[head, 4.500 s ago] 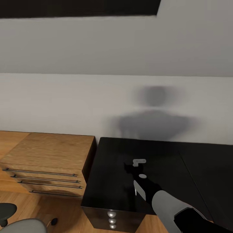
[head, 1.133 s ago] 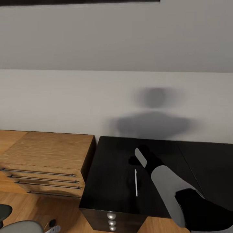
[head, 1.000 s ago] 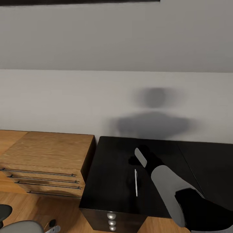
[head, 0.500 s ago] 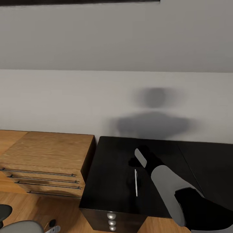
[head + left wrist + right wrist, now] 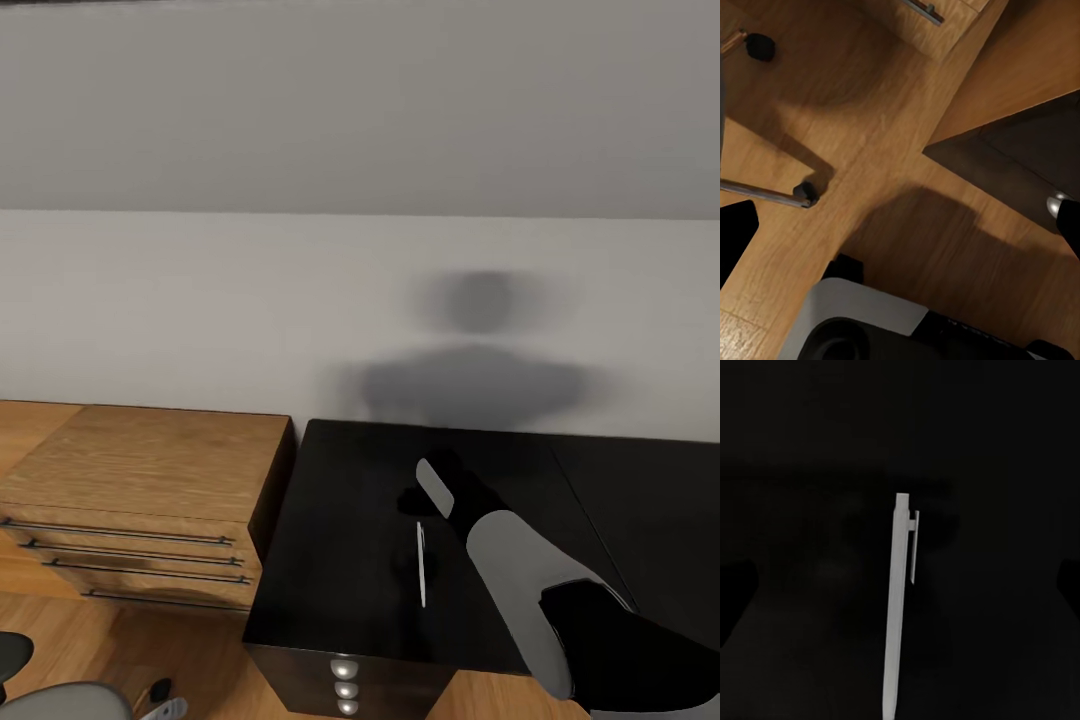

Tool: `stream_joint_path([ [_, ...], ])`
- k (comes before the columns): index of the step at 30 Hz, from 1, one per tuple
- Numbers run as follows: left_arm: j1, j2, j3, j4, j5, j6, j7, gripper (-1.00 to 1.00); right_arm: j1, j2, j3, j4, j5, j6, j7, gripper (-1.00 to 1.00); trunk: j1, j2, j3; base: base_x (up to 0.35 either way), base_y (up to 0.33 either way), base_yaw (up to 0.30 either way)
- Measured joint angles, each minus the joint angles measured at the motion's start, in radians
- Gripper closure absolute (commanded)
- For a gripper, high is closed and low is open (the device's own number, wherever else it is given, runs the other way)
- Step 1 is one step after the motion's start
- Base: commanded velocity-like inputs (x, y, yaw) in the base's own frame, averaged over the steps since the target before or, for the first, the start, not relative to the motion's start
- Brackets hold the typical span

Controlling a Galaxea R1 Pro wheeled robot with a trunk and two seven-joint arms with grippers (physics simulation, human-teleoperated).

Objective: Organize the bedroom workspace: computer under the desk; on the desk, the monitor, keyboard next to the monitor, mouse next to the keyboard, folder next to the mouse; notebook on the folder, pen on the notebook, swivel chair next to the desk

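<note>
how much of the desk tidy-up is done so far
Little looks done. The pen lies alone on the black desk, not stacked on anything. The right gripper hovers above it; its fingers are too dark to read. No monitor, keyboard, mouse, folder or notebook stands on this stretch, and the swivel chair sits at the corner.

The right arm [image 5: 520, 570] wears a smooth light-grey forearm shell, rounded like a sleeve, that meets a glossy black section nearer the shoulder. Toward the wrist it narrows into black housing carrying a pale grey oval plate. In the left wrist view the robot's base [image 5: 862, 315] appears as a rounded light-grey body with a black inset and a dark circular recess. No cables, screws or markings are legible.
</note>
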Motion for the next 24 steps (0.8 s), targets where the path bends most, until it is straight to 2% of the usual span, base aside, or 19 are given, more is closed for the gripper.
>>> stream_joint_path([
  [24, 0.0, 0.0, 0.0, 0.0, 0.0, 0.0, 0.001, -1.0, 0.0, 0.0, 0.0, 0.0, -0.001, -0.002, 0.01, -1.0, 0.092, -0.168, -0.075, 0.0, 0.0, 0.0],
])
